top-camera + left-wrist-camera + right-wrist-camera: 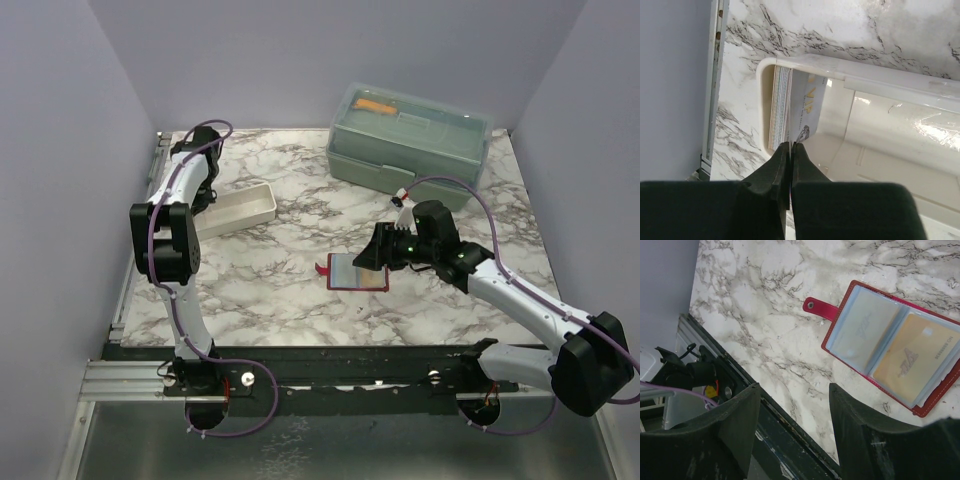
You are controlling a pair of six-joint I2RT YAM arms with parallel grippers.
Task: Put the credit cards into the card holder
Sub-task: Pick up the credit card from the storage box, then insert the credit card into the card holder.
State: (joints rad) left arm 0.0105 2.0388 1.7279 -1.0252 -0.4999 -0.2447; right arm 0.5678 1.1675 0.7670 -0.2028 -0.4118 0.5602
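The card holder [357,270] lies open on the marble table, dark red with a snap tab. In the right wrist view the card holder [892,347] shows a grey-blue sleeve and a tan card. My right gripper [794,386] hovers open and holds nothing, its fingertips over the holder in the top view [385,250]. A stack of credit cards [781,107] stands on edge at one end of the white tray [890,85]. My left gripper [790,145] is shut on the edge of the innermost card [807,112], which bears gold lettering.
The white tray [240,208] sits at the back left with my left gripper [205,196] over its end. A pale-green lidded box [410,137] stands at the back right. A metal rail [715,75] edges the table on the left, beside the wall.
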